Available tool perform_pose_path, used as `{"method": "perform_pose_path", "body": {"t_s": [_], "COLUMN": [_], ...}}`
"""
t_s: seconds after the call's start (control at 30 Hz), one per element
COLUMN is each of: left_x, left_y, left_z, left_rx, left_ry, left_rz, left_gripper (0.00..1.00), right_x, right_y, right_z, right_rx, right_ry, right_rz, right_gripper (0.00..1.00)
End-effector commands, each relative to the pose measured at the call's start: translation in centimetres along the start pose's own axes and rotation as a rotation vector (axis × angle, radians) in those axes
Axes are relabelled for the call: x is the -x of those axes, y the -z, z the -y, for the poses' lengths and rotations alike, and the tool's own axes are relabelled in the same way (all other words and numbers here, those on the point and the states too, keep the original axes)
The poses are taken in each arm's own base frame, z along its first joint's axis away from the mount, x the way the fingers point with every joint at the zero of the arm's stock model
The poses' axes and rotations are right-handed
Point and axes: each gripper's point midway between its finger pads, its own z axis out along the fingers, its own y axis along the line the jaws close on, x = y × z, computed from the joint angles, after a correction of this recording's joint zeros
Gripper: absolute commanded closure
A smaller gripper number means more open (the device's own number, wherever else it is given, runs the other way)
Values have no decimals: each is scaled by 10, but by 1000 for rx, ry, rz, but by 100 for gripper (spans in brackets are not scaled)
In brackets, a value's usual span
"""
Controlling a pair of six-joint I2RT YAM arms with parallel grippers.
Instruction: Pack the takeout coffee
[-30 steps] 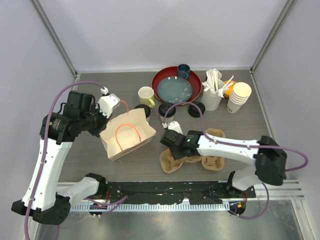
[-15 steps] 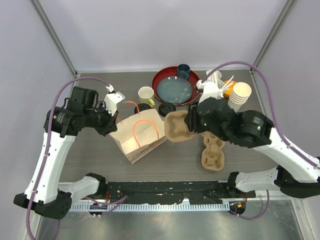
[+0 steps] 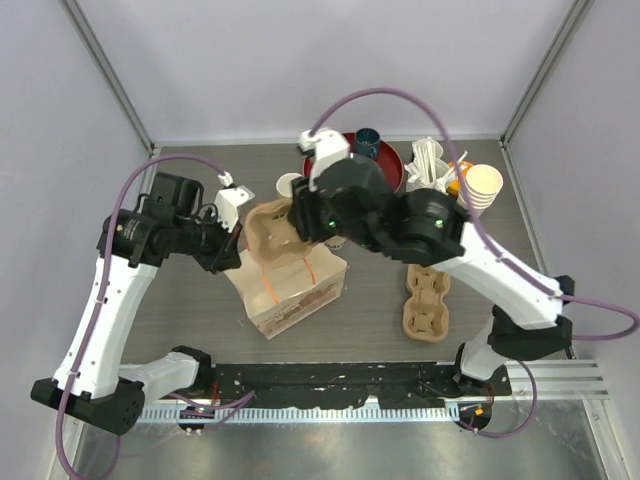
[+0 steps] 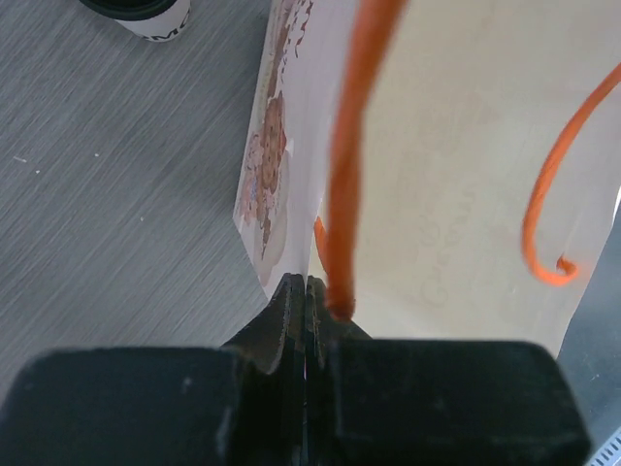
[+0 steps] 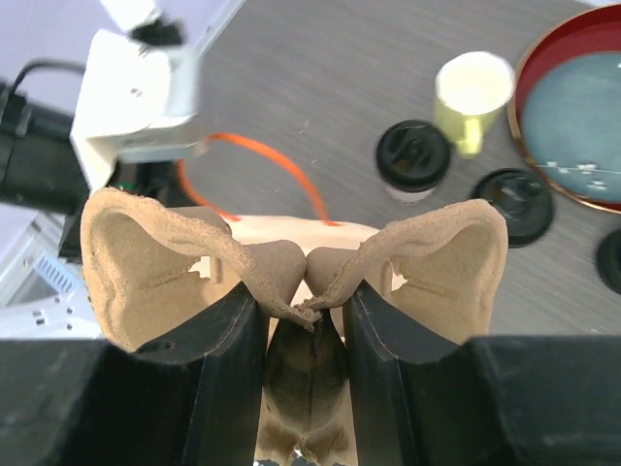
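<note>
**Carrier over the open bag, coffee waiting behind it**

The right fingers are closed narrowly on the centre ridge of a pulp cup carrier. Its pockets spread left and right of them, directly above the mouth of the paper bag. The left fingers are pinched shut on the bag's left rim beside the orange handle. One lidded coffee cup stands untouched on the worktop just past the bag's far side, by the yellow mug. A second black lid lies to its right, and whether it sits on a cup is unclear. The right arm is nearer both, and its next move looks like a straight descent.
</note>
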Motion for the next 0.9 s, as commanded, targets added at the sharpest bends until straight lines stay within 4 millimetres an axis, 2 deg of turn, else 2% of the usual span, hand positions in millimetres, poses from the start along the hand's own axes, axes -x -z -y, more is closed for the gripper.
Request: {"method": "perform_pose_path", "body": {"t_s": [0.0,0.07,0.23,0.27,0.33,0.37,0.53,0.73,0.87], "left_x": [-27,-27,-26,-26,-28,-29,-29,-25,-19], "left_y": [7,6,6,6,7,8,6,1,-5], "left_z": [18,17,16,16,16,17,18,20,10], "left_rx": [-60,-61,-57,-56,-55,-55,-69,-92,-36], "left_ry": [82,83,76,73,60,56,55,78,112], "left_rz": [-104,-107,-105,-103,-105,-104,-104,-95,-63], "left_gripper": [100,100,100,100,100,100,100,100,100], "right_x": [3,-14,-46,-58,-67,-73,-92,-137,-161], "right_y": [-9,-22,-42,-47,-50,-53,-67,-91,-96], "right_z": [-51,-62,-56,-48,-35,-22,5,2,1], "right_rx": [129,141,89,53,4,-28,-84,-87,-89], "right_ry": [17,30,76,100,121,122,104,117,168], "right_rz": [23,-24,-105,-141,-165,-182,-228,-335,-377], "right_gripper": [61,61,61,60,60,60,60,60,60]}}
